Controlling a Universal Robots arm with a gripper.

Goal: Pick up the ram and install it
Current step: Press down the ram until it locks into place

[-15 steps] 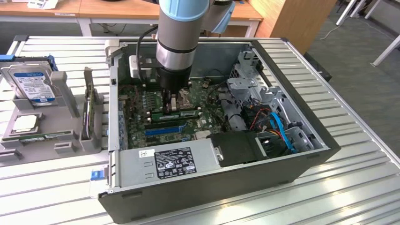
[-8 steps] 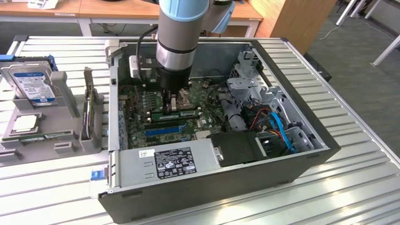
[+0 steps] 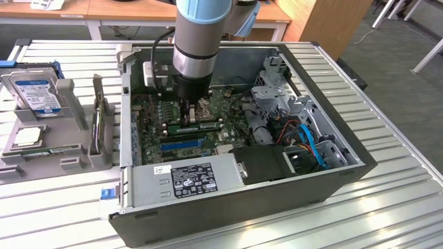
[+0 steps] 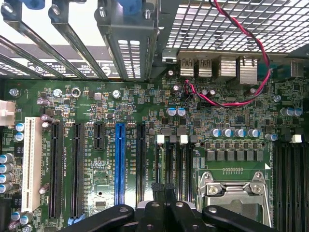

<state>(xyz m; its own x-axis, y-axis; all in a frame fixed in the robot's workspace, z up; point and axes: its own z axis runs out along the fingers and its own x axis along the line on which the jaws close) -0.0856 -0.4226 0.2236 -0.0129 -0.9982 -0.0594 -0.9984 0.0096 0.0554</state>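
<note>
Gripper [image 4: 161,193] closed down inside the computer case [image 3: 332,176], just above the motherboard [image 4: 96,104]; any ram between its fingers is hidden.

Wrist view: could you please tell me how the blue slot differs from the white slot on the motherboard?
The blue slot is blue and narrow; the white slot is white and broader. The blue slot has black slots on both sides; the white slot ends the row. Both lie parallel and empty on the green motherboard.
</note>
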